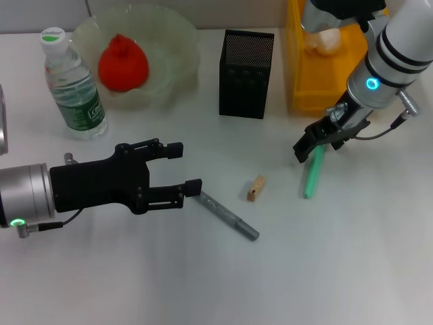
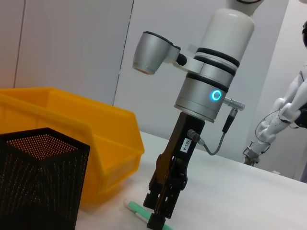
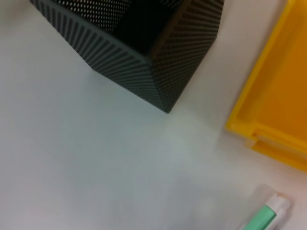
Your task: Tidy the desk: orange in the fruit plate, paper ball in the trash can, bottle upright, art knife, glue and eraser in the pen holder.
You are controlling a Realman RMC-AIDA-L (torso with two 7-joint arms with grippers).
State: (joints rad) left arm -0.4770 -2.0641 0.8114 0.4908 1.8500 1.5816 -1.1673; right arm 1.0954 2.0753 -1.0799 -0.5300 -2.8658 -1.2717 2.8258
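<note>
**What the views hide or cut off**

The bright yellow rectangular plastic trash can (image 1: 306, 81) runs past the head view's top edge, and the right arm covers much of it. The white wrinkly paper ball (image 1: 327, 40) inside shows only partly behind that arm. The right gripper (image 1: 312, 143) covers the upper end of the mint-green stick (image 1: 311, 177); its fingers are open and do not grip it.

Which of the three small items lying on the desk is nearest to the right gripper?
The green glue stick, directly under the right gripper; the eraser and grey art knife lie farther away.
</note>
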